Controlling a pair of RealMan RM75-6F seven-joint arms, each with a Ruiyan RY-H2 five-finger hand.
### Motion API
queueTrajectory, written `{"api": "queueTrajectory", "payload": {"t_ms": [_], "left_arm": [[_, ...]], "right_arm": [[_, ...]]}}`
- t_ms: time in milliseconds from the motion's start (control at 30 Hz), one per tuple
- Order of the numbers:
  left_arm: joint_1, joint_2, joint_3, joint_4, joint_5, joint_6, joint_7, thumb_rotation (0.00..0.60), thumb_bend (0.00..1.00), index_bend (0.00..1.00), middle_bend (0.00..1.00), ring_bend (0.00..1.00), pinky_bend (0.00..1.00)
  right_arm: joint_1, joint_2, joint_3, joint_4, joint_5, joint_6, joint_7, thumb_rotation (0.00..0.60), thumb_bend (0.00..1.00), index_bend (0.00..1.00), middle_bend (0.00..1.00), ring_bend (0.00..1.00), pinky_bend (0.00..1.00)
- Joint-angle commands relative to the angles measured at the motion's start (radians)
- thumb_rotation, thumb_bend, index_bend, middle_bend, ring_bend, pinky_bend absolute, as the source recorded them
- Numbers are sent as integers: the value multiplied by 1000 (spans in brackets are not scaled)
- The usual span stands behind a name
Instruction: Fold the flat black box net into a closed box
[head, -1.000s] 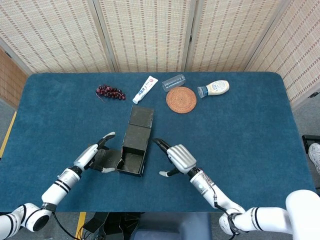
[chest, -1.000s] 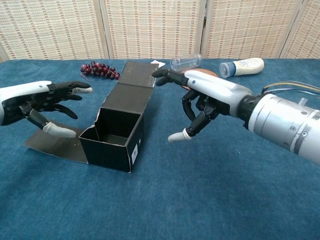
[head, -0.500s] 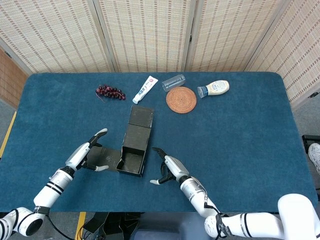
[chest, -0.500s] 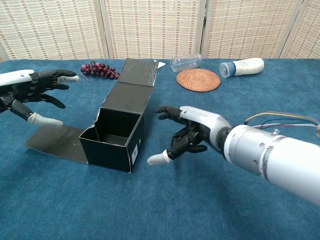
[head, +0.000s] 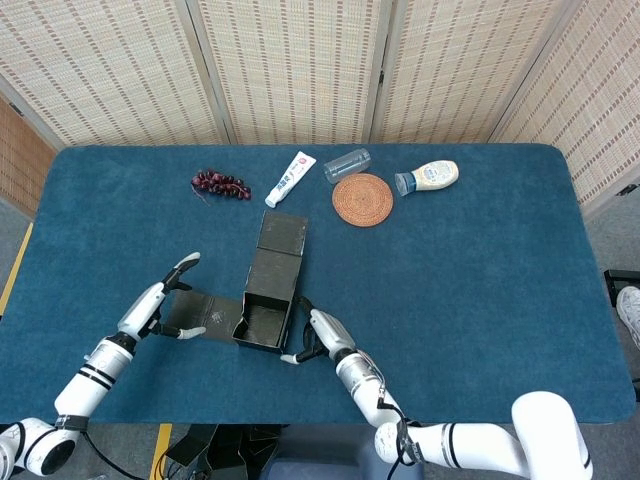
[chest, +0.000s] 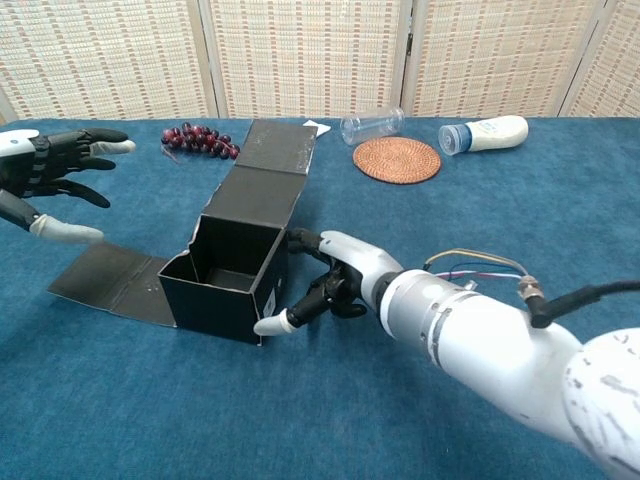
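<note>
The black box (head: 264, 304) (chest: 236, 277) stands half folded near the table's front, its cavity open upward. Its long lid panel (head: 281, 233) (chest: 273, 163) slopes away toward the far side, and one side flap (head: 204, 316) (chest: 108, 279) lies flat on the cloth to the left. My left hand (head: 164, 301) (chest: 48, 179) hovers left of that flap, fingers spread, holding nothing. My right hand (head: 317, 337) (chest: 332, 284) is at the box's right wall, fingers spread, with the thumb tip by the front corner. I cannot tell whether it touches the wall.
Along the far side lie a bunch of dark grapes (head: 221, 184), a toothpaste tube (head: 290, 178), a clear plastic bottle (head: 347, 164), a round woven coaster (head: 362, 199) and a white squeeze bottle (head: 428, 177). Blue cloth (head: 480, 290) covers the table.
My right hand has dropped and moved left, from mid-air beside the box to its right wall. My left hand has drawn back to the left, away from the flat flap.
</note>
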Motion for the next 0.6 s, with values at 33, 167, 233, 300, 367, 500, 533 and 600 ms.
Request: {"api": "queueTrajectory", "payload": {"t_ms": [33, 167, 233, 300, 367, 500, 533, 600], "left_arm": [[8, 5, -1, 4, 6, 10, -11, 600, 94, 19, 0, 0, 221], [17, 11, -3, 12, 9, 22, -29, 600, 94, 19, 0, 0, 221], [24, 14, -6, 16, 9, 30, -37, 600, 94, 19, 0, 0, 221], [31, 17, -8, 18, 6, 38, -46, 600, 93, 19, 0, 0, 221], [41, 23, -14, 20, 0, 51, -56, 600, 93, 22, 0, 0, 221], [63, 26, -35, 22, -33, 77, -52, 600, 94, 50, 0, 0, 222], [70, 28, -44, 22, -44, 87, -48, 600, 94, 58, 0, 0, 228], [84, 26, -60, 24, -64, 110, -29, 600, 94, 74, 0, 2, 271]], "right_arm": [[11, -48, 12, 58, -37, 4, 0, 600, 0, 0, 42, 648, 1000], [16, -105, 15, 136, -93, 28, 0, 600, 0, 0, 93, 648, 1000], [18, -142, 16, 187, -133, 51, 5, 600, 31, 4, 143, 658, 1000], [19, -172, 21, 236, -168, 76, 9, 600, 120, 56, 220, 691, 1000], [19, -194, 34, 281, -199, 94, 22, 600, 204, 148, 301, 733, 1000], [5, -171, 77, 258, -204, 71, 72, 600, 226, 220, 354, 755, 1000], [-4, -156, 92, 235, -197, 63, 87, 600, 226, 233, 363, 757, 1000], [-23, -118, 124, 176, -170, 34, 123, 600, 226, 243, 367, 758, 1000]]}}
